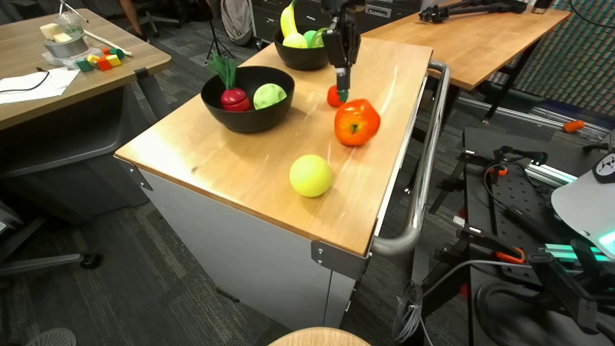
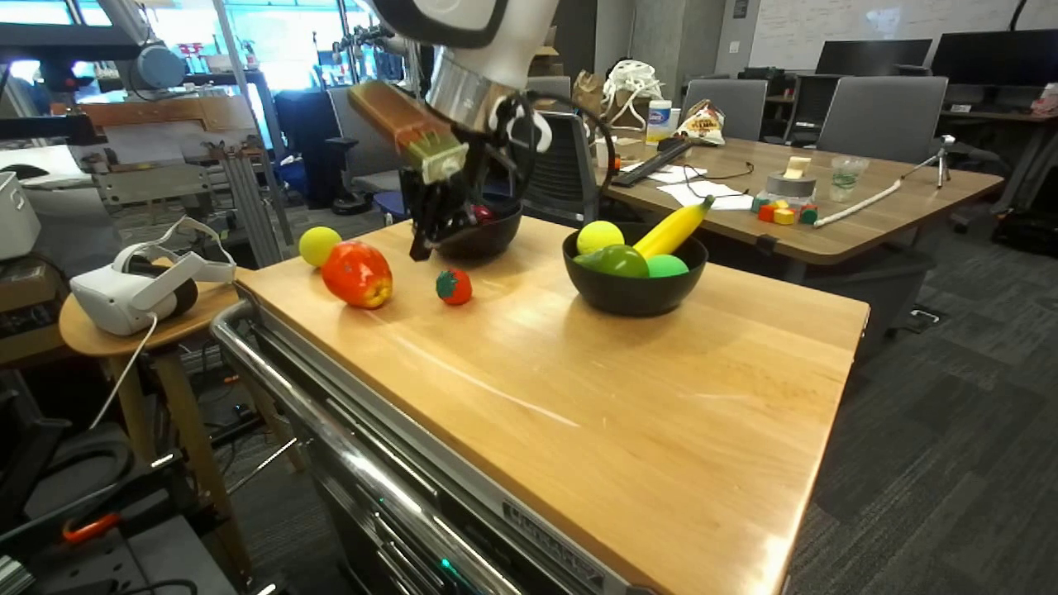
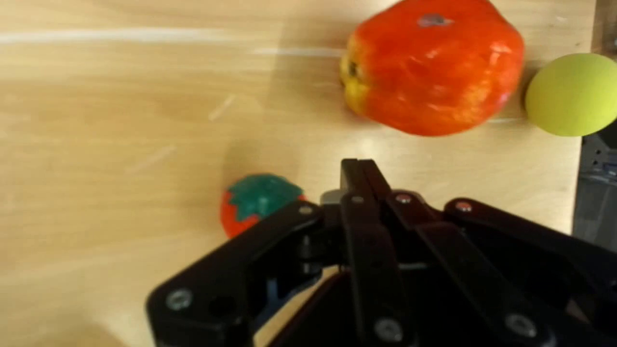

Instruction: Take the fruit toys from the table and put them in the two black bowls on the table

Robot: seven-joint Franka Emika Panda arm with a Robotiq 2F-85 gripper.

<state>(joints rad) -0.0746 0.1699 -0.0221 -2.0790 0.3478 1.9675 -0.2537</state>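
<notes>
On the wooden table (image 2: 661, 413) lie a small red fruit with a green leafy cap (image 3: 262, 195), a large orange-red fruit (image 3: 434, 67) and a yellow ball (image 3: 571, 94); all three show in both exterior views too. A black bowl (image 2: 636, 293) holds a yellow banana (image 2: 674, 231), a green pear-like piece and yellow-green balls. In the other black bowl (image 1: 247, 121) sit a red radish-like piece with green leaves (image 1: 234, 98) and a pale green ball (image 1: 269, 96). My gripper (image 3: 357, 161) is shut, fingertips together with nothing between them, above the table beside the small capped fruit.
A metal rail (image 1: 435, 158) runs along one long side of the table. A round stool (image 2: 91, 330) bears a white headset (image 2: 136, 285). A brown desk (image 2: 893, 223) with blocks and papers stands beyond the bowls.
</notes>
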